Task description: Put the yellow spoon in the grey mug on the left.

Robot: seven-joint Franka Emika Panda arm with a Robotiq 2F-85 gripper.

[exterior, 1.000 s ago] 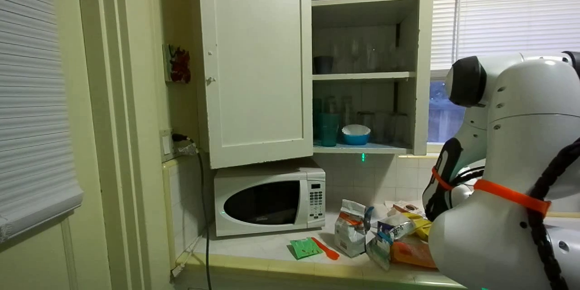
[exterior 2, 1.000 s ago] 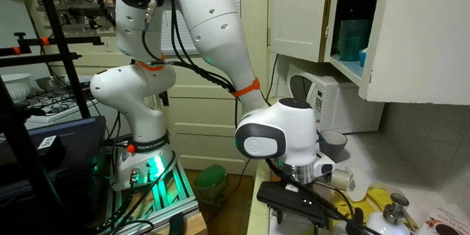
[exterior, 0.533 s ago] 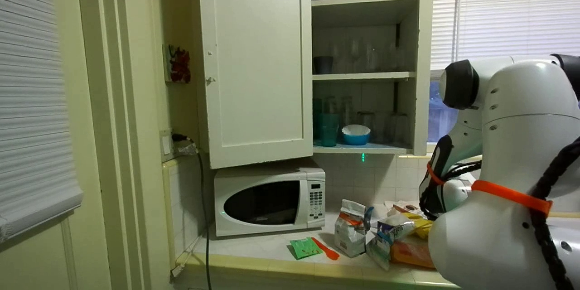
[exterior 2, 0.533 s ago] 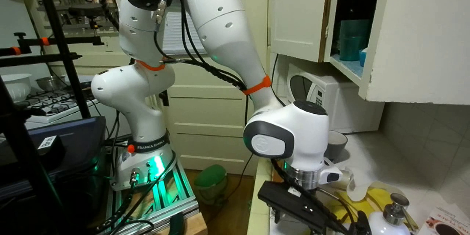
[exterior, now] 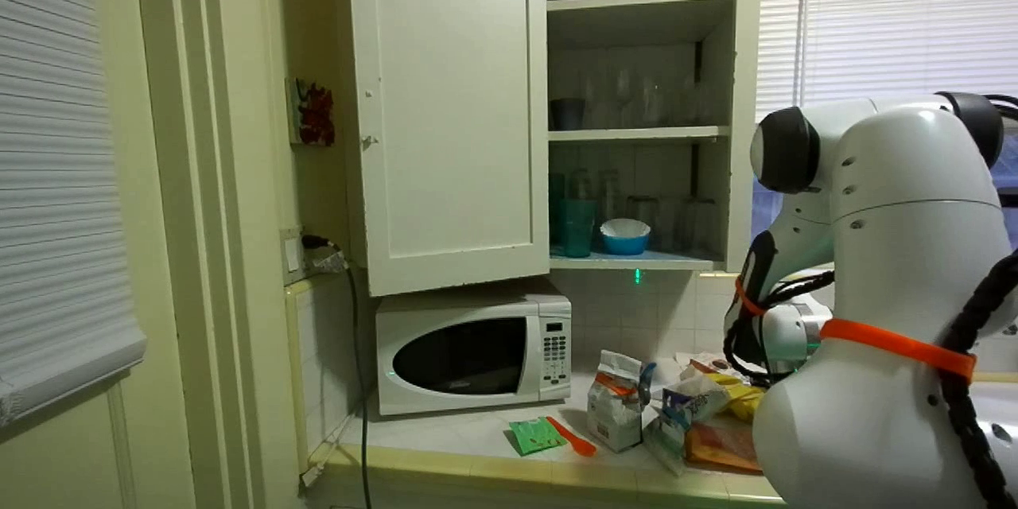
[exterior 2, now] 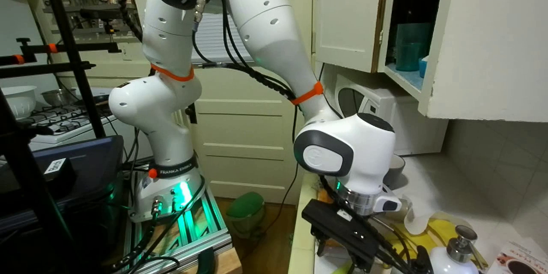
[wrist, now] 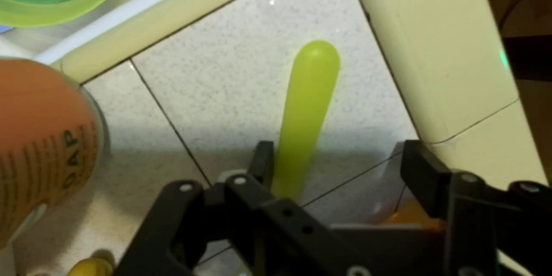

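At six o'clock in the wrist view, the gripper [wrist: 338, 161] holds its fingers [wrist: 263, 161] well apart. Seen between them, nearer the one at nine o'clock, the yellow spoon [wrist: 307, 103] lies on the counter [wrist: 207, 86], rounded end toward twelve. Farther off, in an exterior view, the grey mug [exterior 2: 394, 173] stands toward four o'clock, partly behind the arm [exterior 2: 276, 38].

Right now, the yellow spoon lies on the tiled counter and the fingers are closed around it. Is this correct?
Not quite: the wrist view shows the fingers wide apart, not closed around the yellow spoon, which appears between them. It does lie on the tiled counter.
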